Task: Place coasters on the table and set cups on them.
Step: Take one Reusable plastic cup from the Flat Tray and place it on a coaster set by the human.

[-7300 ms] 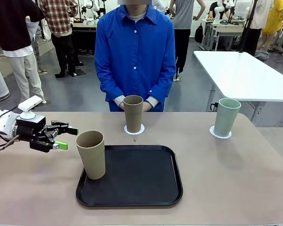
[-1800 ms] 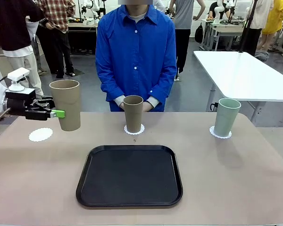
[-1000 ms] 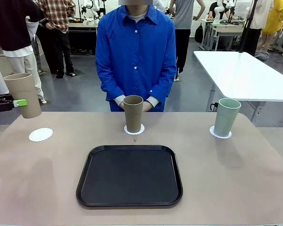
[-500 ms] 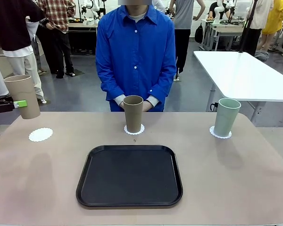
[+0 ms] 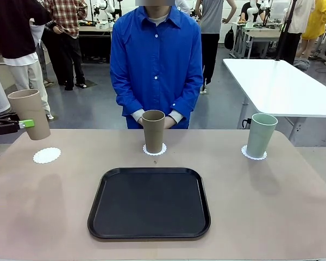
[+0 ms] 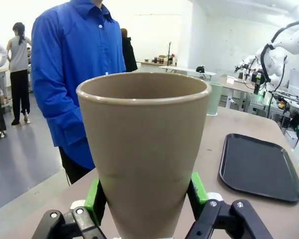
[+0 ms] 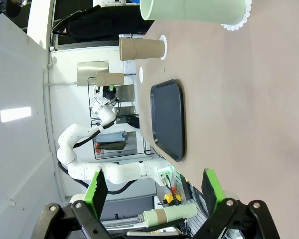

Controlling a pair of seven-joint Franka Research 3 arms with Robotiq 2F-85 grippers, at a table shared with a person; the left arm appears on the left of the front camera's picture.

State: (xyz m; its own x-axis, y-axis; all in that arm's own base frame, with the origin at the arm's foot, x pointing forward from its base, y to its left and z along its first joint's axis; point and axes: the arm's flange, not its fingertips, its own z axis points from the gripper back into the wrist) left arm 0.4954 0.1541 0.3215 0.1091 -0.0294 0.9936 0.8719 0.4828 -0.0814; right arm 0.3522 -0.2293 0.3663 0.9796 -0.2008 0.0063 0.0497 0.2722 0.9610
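Front view: left end effector (image 5: 27, 124) is clamping the tall tapered tan-brown matte tumbler (image 5: 30, 113), holding it upright in the air, above and just behind the vacant round white lacy-edged coaster (image 5: 46, 155) on the beige-pink surface (image 5: 261, 206). Tumbler is looking light, rigid and smooth (taper could let it slip downward); low on the wall is the sensible hold. Right end effector (image 7: 154, 191) is hanging spread wide, gripping nothing.

Bright, even overhead light; soft faint shadows on the matte counter (image 5: 271, 206); front view sharp; wrist views bend at the edges; white background glare washes the left wrist view.
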